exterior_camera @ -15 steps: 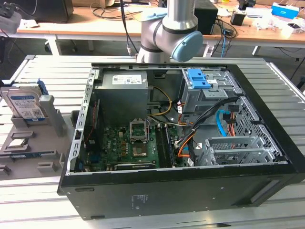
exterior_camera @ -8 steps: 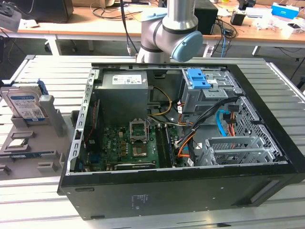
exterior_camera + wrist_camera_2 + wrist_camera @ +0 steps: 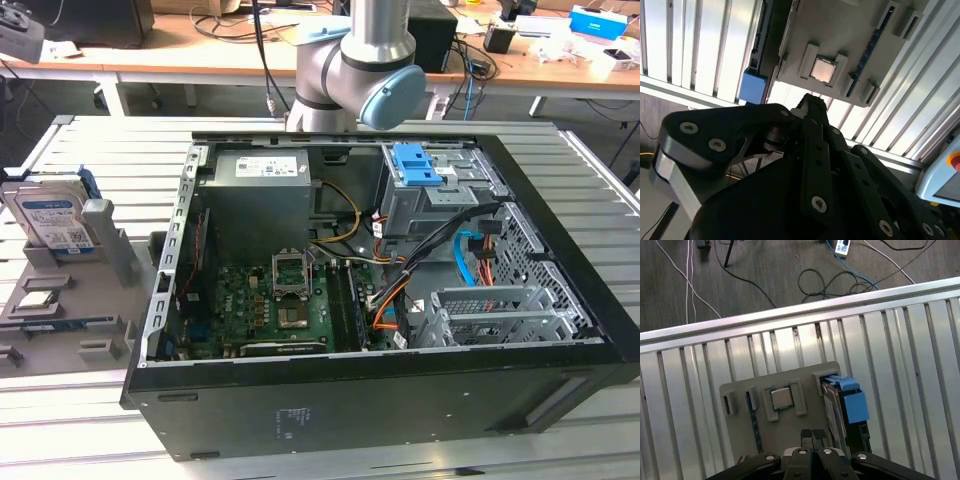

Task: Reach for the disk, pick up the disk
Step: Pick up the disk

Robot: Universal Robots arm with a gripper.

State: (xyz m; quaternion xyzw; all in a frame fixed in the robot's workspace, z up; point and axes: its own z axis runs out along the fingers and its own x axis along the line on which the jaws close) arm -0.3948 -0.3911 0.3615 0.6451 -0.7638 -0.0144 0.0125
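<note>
empty hand (image 3: 812, 434), pressed together, near the upright disk (image 3: 840, 405) in its gray holder (image 3: 785, 377)

Exterior view: high, off the arm, well back, facing down across the open black computer tower (image 3: 350, 410) on the ribbed aluminium table (image 3: 600, 180). Both wrist views sit close behind the black gripper (image 3: 812, 432), facing past its tip from opposite sides. All three share the grey plastic fixture tray (image 3: 740, 390) beneath the tool; both wrist views share its square silver chip (image 3: 822, 69) and blue-railed disk (image 3: 850, 407).
</note>
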